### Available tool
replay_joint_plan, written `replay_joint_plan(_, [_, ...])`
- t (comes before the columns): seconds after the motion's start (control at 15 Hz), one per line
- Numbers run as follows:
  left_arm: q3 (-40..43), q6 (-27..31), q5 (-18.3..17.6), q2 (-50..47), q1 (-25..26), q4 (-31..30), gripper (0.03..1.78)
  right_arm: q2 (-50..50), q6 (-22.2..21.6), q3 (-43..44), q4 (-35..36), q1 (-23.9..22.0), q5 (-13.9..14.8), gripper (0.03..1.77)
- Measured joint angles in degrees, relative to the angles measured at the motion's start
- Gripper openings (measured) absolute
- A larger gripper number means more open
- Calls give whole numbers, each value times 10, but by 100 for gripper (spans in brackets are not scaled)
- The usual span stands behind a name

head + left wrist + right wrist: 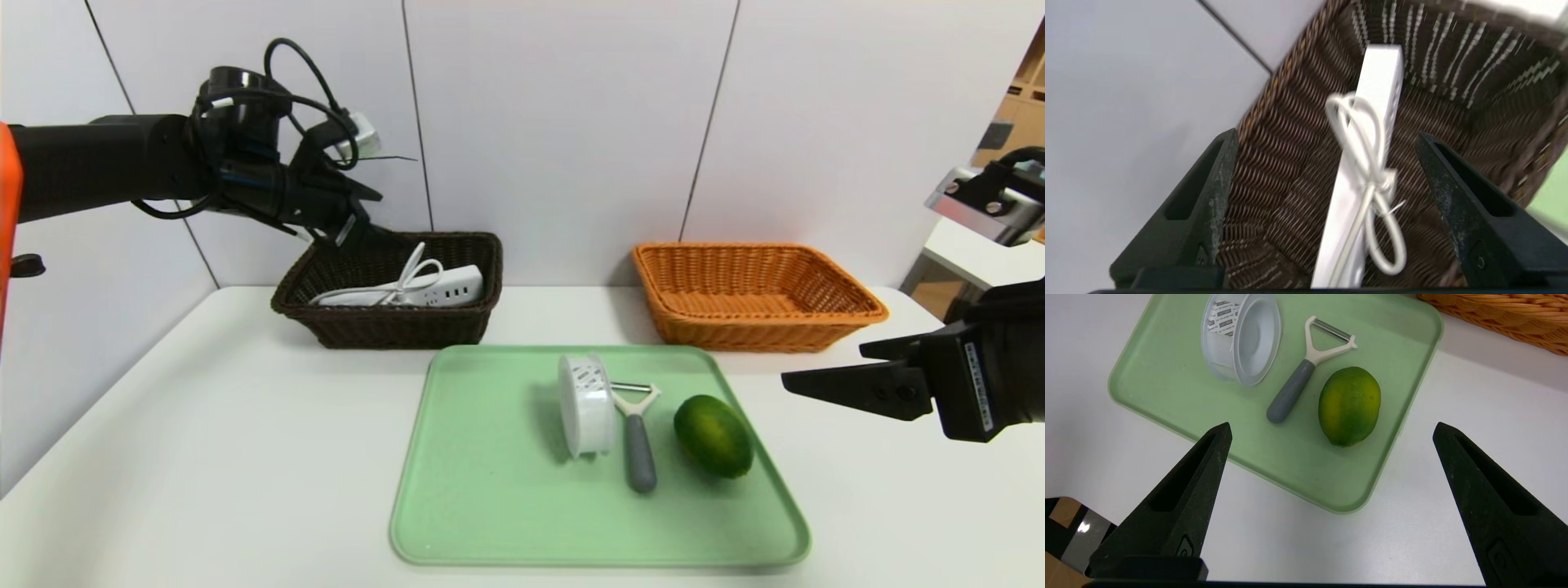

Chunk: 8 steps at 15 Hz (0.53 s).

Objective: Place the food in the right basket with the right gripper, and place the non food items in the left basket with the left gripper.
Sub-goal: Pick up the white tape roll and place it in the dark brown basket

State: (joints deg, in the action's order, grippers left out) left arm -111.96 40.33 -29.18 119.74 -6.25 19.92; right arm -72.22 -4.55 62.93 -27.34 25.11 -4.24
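A white power strip (424,290) with its coiled cord lies inside the dark brown left basket (384,327); the left wrist view shows the strip (1372,122) well below the jaws, free of them. My left gripper (355,222) hovers open above that basket. On the green tray (490,490) lie a white round container (585,404) on its side, a grey-handled peeler (638,441) and a green lime (713,435). The orange right basket (755,294) holds nothing. My right gripper (796,381) hangs open over the table right of the tray, lime (1349,405) ahead of it.
The white table (204,449) ends at a white panelled wall just behind both baskets. A metal-topped stand (980,204) and shelving are off the table's right edge.
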Motion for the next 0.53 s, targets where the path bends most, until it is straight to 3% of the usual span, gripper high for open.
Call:
replay_joint_plan(0.27, [1, -122, 13, -36, -40, 12, 161, 4, -1, 0, 0, 0, 1, 170])
replay_joint_plan(0.53, [14, -275, 102, -76, -114, 66, 164, 4, -2, -4, 10, 0, 1, 170])
